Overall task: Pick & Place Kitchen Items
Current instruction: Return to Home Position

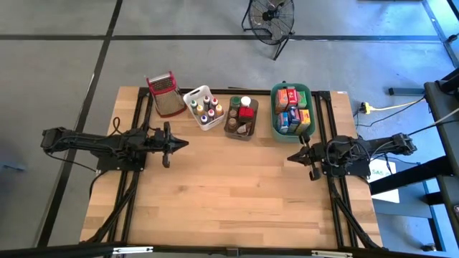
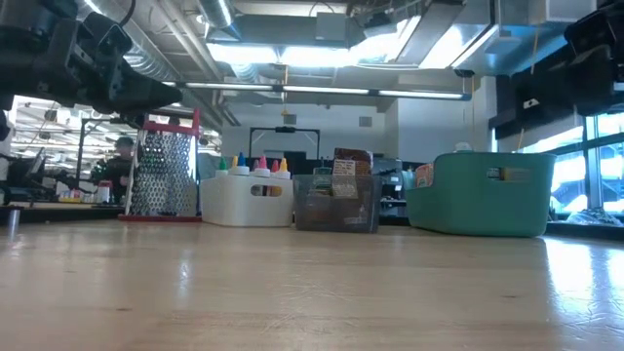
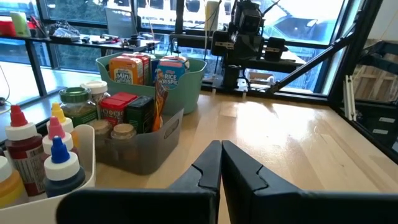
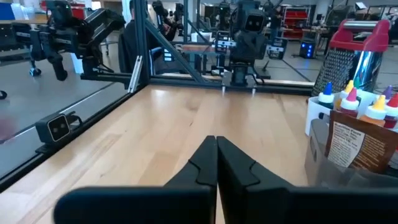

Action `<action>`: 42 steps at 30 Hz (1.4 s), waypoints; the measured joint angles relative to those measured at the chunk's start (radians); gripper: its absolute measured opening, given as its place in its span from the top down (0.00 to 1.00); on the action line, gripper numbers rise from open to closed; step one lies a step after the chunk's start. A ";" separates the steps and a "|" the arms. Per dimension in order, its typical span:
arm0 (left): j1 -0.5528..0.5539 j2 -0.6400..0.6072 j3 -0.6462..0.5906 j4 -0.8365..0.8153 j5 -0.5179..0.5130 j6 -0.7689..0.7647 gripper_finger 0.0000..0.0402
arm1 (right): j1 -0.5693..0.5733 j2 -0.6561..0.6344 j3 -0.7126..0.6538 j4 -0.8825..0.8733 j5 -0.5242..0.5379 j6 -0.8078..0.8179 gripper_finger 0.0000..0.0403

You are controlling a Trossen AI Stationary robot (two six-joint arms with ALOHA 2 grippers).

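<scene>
The kitchen items sit in three tubs along the table's far edge: small bottles with coloured caps in a white tub [image 1: 204, 107], jars and tins in a brown tub [image 1: 241, 119], coloured boxes in a green tub [image 1: 291, 111]. My left gripper [image 1: 185, 144] hovers shut over the left half of the table, near side of the white tub, fingers pointing right [image 3: 221, 149]. My right gripper [image 1: 291, 156] is shut at the right side, near side of the green tub, pointing left [image 4: 216, 144]. Neither touches anything.
A grey metal grater with a red top [image 1: 164, 93] stands at the far edge, left of the white tub. The bare wooden tabletop [image 1: 229, 186] stretches between and in front of the arms. A fan [image 1: 271, 18] stands on the floor beyond the table.
</scene>
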 joint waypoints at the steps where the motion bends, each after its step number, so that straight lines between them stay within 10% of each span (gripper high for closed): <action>1: 0.000 0.000 0.000 0.000 0.000 0.000 0.99 | 0.000 0.000 0.000 0.001 0.000 0.000 1.00; 42: 0.000 0.000 0.000 0.001 0.001 0.000 0.98 | 0.000 0.000 0.000 0.003 -0.002 0.004 0.99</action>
